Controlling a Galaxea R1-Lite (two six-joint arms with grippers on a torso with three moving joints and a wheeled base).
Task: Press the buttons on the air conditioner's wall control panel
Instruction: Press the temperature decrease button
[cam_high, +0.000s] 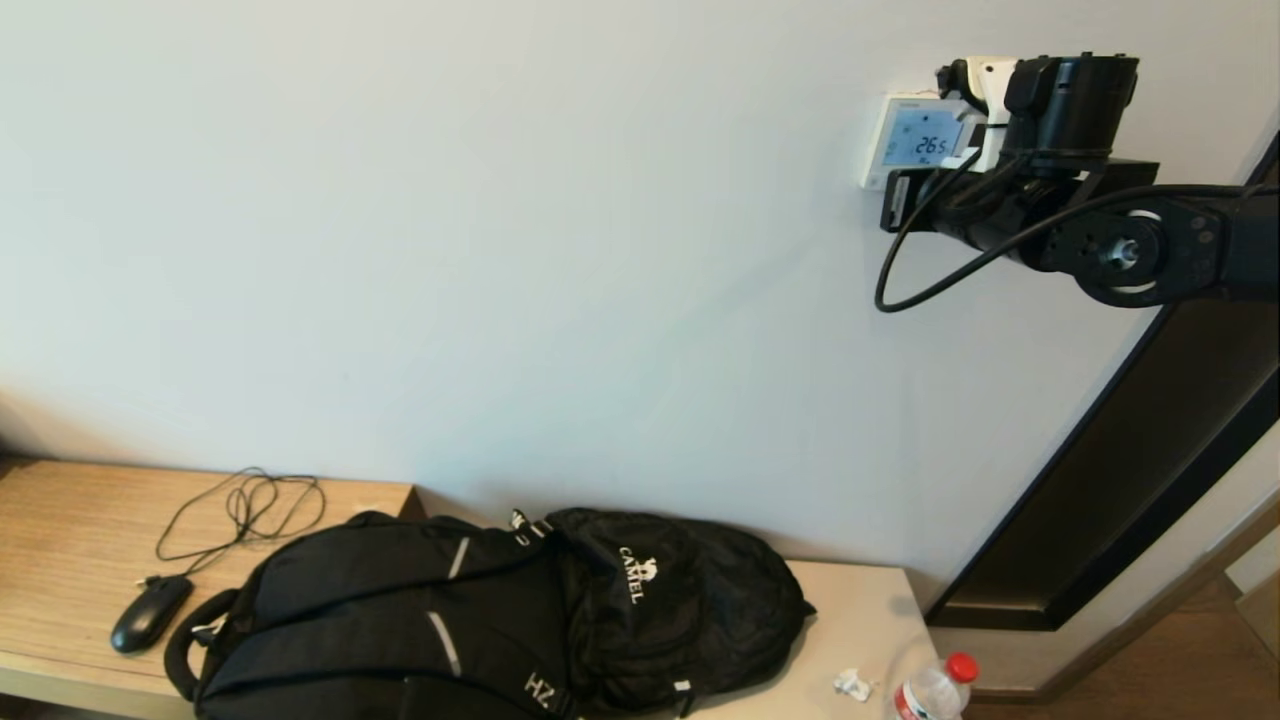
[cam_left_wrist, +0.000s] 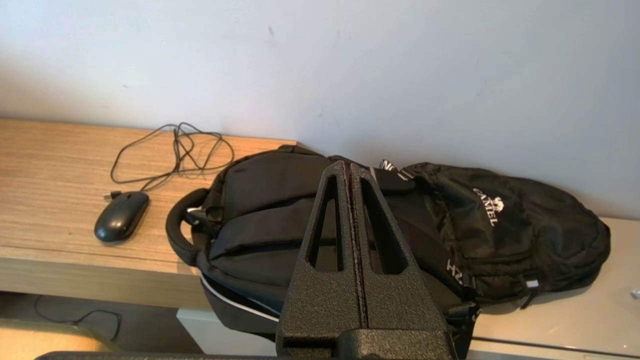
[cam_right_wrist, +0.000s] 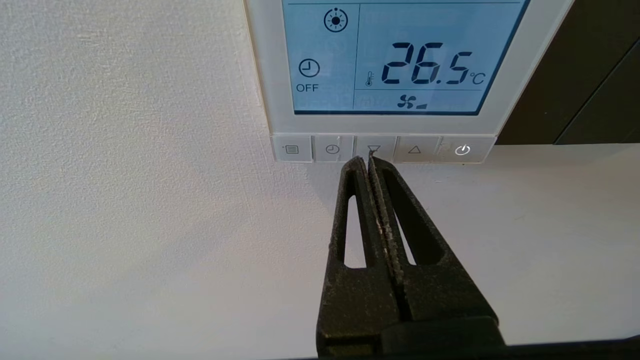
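— While the right gripper (cam_right_wrist: 368, 159) sits with its fingers pressed flat together and nothing between them, where exactly is its tip?

— Right at the lower edge of the down-arrow button (cam_right_wrist: 374, 149), the middle one in the buttons (cam_right_wrist: 380, 149) row along the bottom of the air conditioner's wall control panel (cam_high: 915, 138). I can't tell whether it is pushing or only touching.

— And the panel itself?

— High on the wall (cam_high: 500, 250), with the right arm reaching up to it. Its screen (cam_right_wrist: 400, 55) is lit pale blue and reads 26.5 °C, with a fan symbol and a timer marked OFF.

— So how far along would you say things are?

— Hard to judge. A lit screen suggests the unit is awake, but nothing shows which buttons have been pressed. I'd guess the down-arrow press is in hand, and the menu, clock, up-arrow and power buttons may remain.

— The other arm?

— The left gripper (cam_left_wrist: 350, 170) is parked low, fingers closed and empty, above the black backpack (cam_high: 500, 620) on the surface (cam_high: 70, 520), near a mouse (cam_high: 150, 612).
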